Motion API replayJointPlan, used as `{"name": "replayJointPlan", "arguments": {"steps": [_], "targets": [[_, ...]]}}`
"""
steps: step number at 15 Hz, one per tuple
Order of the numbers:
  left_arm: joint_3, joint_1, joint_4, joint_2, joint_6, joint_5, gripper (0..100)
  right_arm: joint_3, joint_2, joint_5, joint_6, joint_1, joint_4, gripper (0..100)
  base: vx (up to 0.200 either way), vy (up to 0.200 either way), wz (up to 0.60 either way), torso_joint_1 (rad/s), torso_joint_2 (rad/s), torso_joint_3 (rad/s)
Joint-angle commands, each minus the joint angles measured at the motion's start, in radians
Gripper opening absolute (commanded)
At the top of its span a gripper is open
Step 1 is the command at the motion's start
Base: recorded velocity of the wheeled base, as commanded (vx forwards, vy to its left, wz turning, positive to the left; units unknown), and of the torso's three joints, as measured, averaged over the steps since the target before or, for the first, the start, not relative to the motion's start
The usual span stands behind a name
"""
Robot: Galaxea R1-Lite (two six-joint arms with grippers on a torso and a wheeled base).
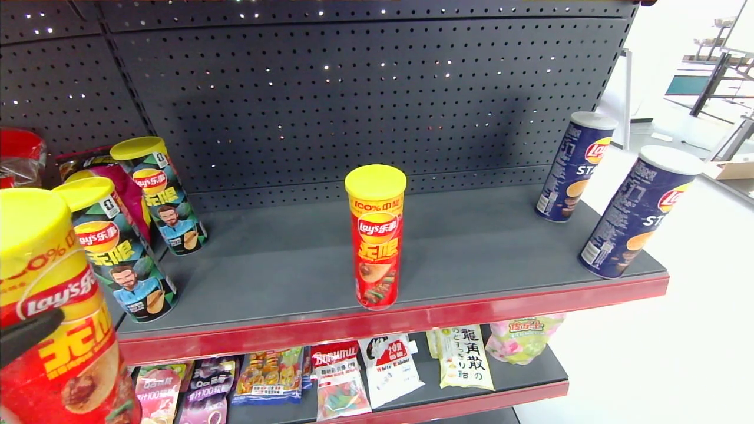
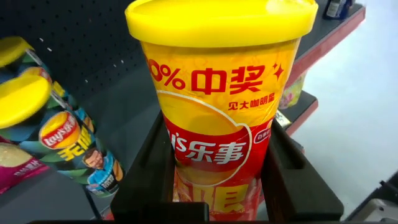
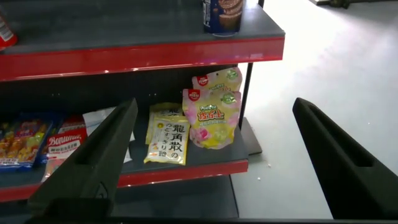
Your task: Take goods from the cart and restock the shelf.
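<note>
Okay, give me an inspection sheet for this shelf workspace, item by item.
Surface: dark grey shelf with a red front edge.
Job's things: standing red can near the front edge; held red can off the shelf at left; two green cans at left, two blue cans at right.
Clutter: nothing seen.
Grippers: left gripper shut on the held red can; right gripper open, facing the lower shelf.
Cables: nothing seen.
Surroundings: pegboard back panel; snack bags on the lower shelf; pale floor at right.
</note>
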Motion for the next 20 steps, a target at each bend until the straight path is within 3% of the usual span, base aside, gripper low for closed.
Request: {"name": "replayJointPlan", "arguments": {"steps": [1,5,7,10,12,16,18,20], "targets": [[-0.001,0.0,-0.008,0.093,0.001,-0.005,0,0.0,0.001,0.001,0.0,0.0,0.0,100,0.0,0.0,0.0,0.0,0.0,0.0],[-0.03,0.0,-0.014,0.197,0.003,-0.004,0,0.0,0.001,0.0,0.0,0.0,0.0,100,0.0,0.0,0.0,0.0,0.0,0.0],[-0.035,0.004,-0.077,0.292,0.001,-0.002,0,0.0,0.001,0.0,0.0,0.0,0.0,100,0.0,0.0,0.0,0.0,0.0,0.0],[-0.155,0.011,-0.117,0.426,-0.049,0.002,0,0.0,0.001,0.001,0.0,0.0,0.0,100,0.0,0.0,0.0,0.0,0.0,0.0],[-0.196,0.011,-0.137,0.502,-0.049,-0.002,0,0.0,0.001,0.0,0.0,0.0,0.0,100,0.0,0.0,0.0,0.0,0.0,0.0],[-0.231,0.011,-0.364,0.7,-0.059,-0.021,0,0.0,0.001,0.001,0.0,0.0,0.0,100,0.0,0.0,0.0,0.0,0.0,0.0],[-0.288,0.009,-0.37,0.772,-0.06,-0.055,0,0.0,0.001,0.0,0.0,0.0,0.0,100,0.0,0.0,0.0,0.0,0.0,0.0],[-0.403,-0.002,-0.382,0.87,-0.06,-0.085,0,0.0,0.001,0.001,0.0,0.0,0.0,100,0.0,0.0,0.0,0.0,0.0,0.0]]}}
